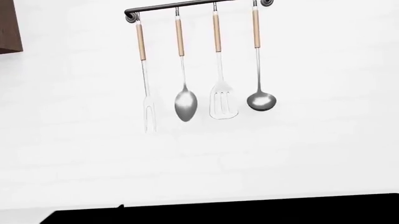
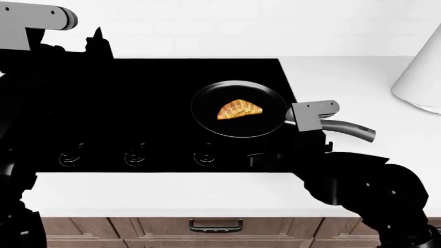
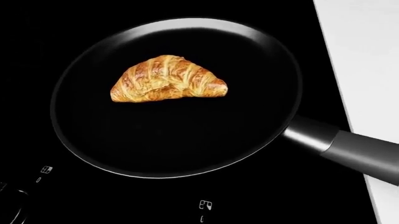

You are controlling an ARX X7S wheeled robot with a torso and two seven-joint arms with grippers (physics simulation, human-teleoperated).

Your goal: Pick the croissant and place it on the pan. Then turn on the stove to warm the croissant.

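The golden-brown croissant point(image 2: 240, 110) point(image 3: 167, 79) lies inside the round black pan point(image 2: 238, 130) point(image 3: 174, 140), a little off its centre. The pan sits on the right part of the glossy black stove point(image 2: 138, 103) point(image 3: 299, 200), and its grey handle point(image 2: 352, 129) point(image 3: 365, 156) reaches over the white counter. Three dial marks point(image 2: 134, 156) show along the stove's near edge. My right gripper point(image 2: 261, 157) is a black shape at that edge, just in front of the pan; its jaws do not stand out against the black. My left gripper point(image 2: 96, 44) hangs over the stove's far left corner, its jaws indistinct.
A rail point(image 1: 199, 5) on the white wall holds a fork, a spoon point(image 1: 186, 105), a slotted spatula and a ladle. A white conical object point(image 2: 422, 77) stands at the far right of the counter point(image 2: 358, 72). Wooden drawers point(image 2: 215, 225) run below.
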